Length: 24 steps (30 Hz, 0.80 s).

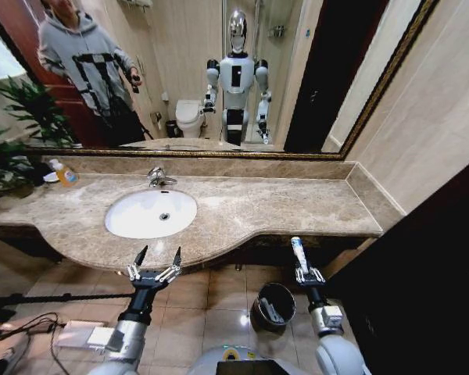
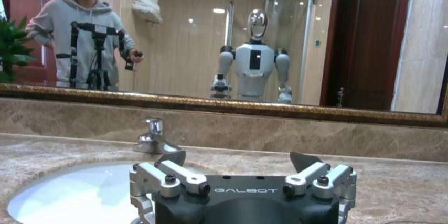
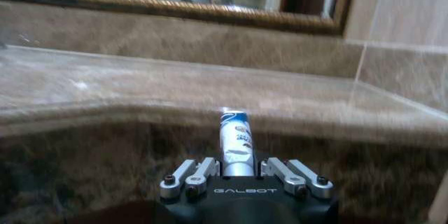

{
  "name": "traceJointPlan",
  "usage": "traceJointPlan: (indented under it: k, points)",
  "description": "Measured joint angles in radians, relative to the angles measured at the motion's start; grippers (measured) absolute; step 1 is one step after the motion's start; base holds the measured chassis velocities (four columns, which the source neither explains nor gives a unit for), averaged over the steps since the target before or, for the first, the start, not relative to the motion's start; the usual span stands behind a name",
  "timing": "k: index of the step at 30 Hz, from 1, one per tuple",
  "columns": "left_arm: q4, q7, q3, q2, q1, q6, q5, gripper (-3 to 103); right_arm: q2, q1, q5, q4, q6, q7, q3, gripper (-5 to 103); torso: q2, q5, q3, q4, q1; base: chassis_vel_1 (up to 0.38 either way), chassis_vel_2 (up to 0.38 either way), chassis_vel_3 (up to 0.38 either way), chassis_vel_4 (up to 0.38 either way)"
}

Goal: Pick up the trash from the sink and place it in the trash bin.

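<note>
Right pincer grips a slim white tube — left pincer wide — round black bin apparently below.

Left gripper at about 7 o'clock in the head view, jaws spread wide. Right gripper at 5 o'clock, jaws clamped on a tube.

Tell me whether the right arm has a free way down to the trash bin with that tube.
Probably yes. The right gripper, shut on a white tube, hangs in front of the countertop edge, and the black trash bin stands open on the floor just below and to its left, with nothing between them.
</note>
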Motion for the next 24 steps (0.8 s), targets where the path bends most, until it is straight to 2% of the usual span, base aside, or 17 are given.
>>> traceJointPlan:
  k: [7,10,12,13,16,24]
  points:
    - [0.000,0.000,0.000,0.000,0.000,0.000,0.000,100,0.020,0.055,0.037,-0.156,-0.045,-0.018,-0.022,25,0.000,0.0000,0.000,-0.0001,0.000,0.000,0.000,0.000,0.000]
    - [0.000,0.000,0.000,0.000,0.000,0.000,0.000,100,0.025,0.109,0.086,-0.265,-0.096,-0.016,-0.033,25,0.000,0.0001,0.000,0.0000,0.000,0.000,0.000,0.000,0.000]
    - [0.000,0.000,0.000,0.000,0.000,0.000,0.000,100,0.024,0.114,0.096,-0.274,-0.104,-0.016,-0.036,25,0.000,0.0003,0.000,-0.0001,0.000,0.000,0.000,0.000,0.000]
    - [0.000,0.000,0.000,0.000,0.000,0.000,0.000,100,0.009,0.131,0.138,-0.305,-0.150,-0.029,-0.044,25,0.000,0.0000,0.000,0.0000,0.000,0.000,0.000,0.000,0.000]
    - [0.000,0.000,0.000,0.000,0.000,0.000,0.000,100,-0.008,0.170,0.154,-0.373,-0.189,-0.062,-0.055,25,0.000,-0.0001,0.000,-0.0001,0.000,0.000,0.000,0.000,0.000]
    - [0.000,0.000,0.000,0.000,0.000,0.000,0.000,100,0.020,0.267,0.102,-0.587,-0.164,-0.076,-0.079,25,0.000,0.0001,0.000,-0.0001,0.000,0.000,0.000,0.000,0.000]
